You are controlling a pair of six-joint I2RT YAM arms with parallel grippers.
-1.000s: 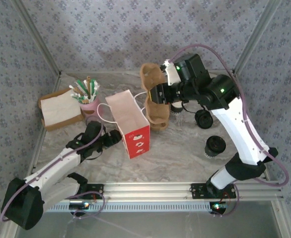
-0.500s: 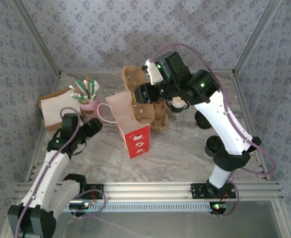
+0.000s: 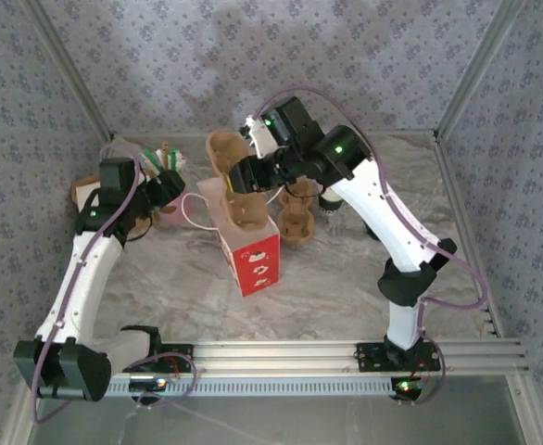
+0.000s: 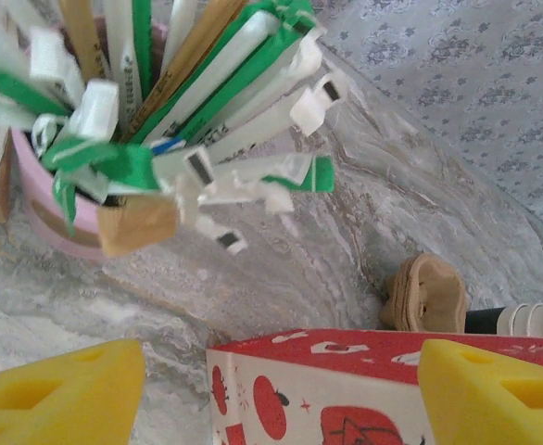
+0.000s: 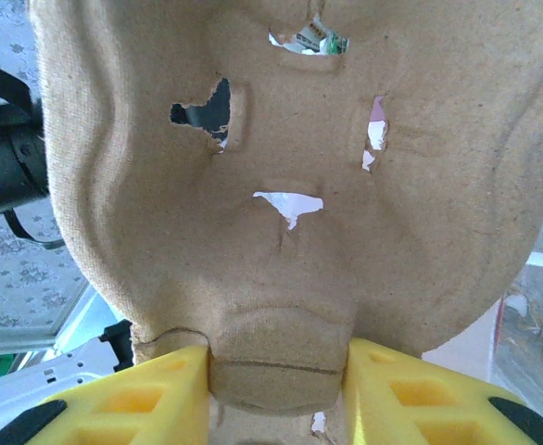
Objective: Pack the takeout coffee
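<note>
Packing station: the right end effector [image 5: 276, 385] clamps its yellow fingers [image 5: 151, 399] on the edge of a brown cardboard cup carrier [image 3: 223, 158]. It holds the carrier on edge directly over the open mouth of the red paper bag [image 3: 251, 255]. The bag stands upright near the middle of the marbled worktop [image 3: 336, 278]. Just right of the bag and a little behind it, a second carrier [image 3: 297, 222] rests on the worktop. Left of the bag, the left end effector [image 4: 276, 389] hangs with its jaws spread wide and nothing between them. It is close over a pink cup [image 4: 49, 218] crammed with wrapped straws and stirrers [image 4: 207, 83]. The right arm's forearm and elbow stretch across the worktop to the right of the bag. The black takeout cup is just right of the second carrier.
</note>
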